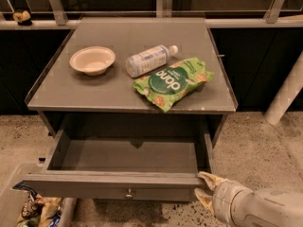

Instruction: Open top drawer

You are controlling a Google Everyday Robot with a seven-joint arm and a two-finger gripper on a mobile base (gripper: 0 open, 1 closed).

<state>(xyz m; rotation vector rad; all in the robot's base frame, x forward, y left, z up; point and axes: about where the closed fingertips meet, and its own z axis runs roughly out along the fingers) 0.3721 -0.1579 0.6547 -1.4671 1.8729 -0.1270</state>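
- One drawer stands pulled well out: the top drawer (pixel 118 159), at 6 o'clock under the table (pixel 71 92). It is grey, and its tray holds nothing.
- Its front panel carries a small round knob (pixel 128 192) at centre.
- The gripper (pixel 200 189) comes in from 5 o'clock, at the right end of that front panel.
- Its fingers (pixel 208 178) are closed on the panel. The upper one rests on the panel's top edge and the lower one sits by the bottom corner. They grip the panel.
- On the tabletop, a pale bowl (pixel 92 59) sits at 10 o'clock with nothing in it.
- A bottle (pixel 149 59) lies on its side at 12 o'clock, touching a green snack bag (pixel 173 82) at 2 o'clock.
- At 7 o'clock on the floor, a clear bin (pixel 9 207) holds snack packets (pixel 40 211).
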